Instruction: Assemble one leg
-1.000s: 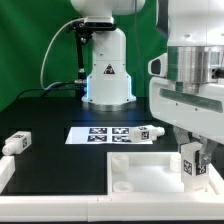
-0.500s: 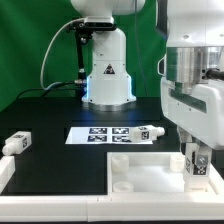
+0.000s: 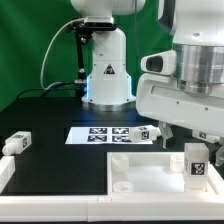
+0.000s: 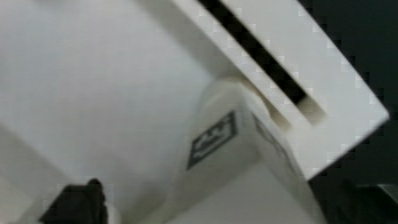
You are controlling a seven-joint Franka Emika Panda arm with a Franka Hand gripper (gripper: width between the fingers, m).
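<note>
A leg [image 3: 197, 162], a short white peg with a black-and-white tag, stands upright at the near corner of the large white tray-like part [image 3: 140, 172], on the exterior view's right. My gripper [image 3: 193, 142] hangs just above and around it. In the wrist view the leg [image 4: 222, 140] fills the middle, with its tag showing. The dark fingertips [image 4: 80, 203] sit wide apart at either side of it. My gripper [image 4: 222, 207] looks open, with the jaws standing off the leg's sides.
A second leg [image 3: 148, 131] lies at the marker board's [image 3: 100, 134] end. A third leg [image 3: 17, 142] lies at the exterior view's left. The arm's white base [image 3: 108, 75] stands behind, before a green backdrop.
The hand has turned about its axis and opened its jaws. The leg stays upright on the tray-like part, its tag still facing the camera.
</note>
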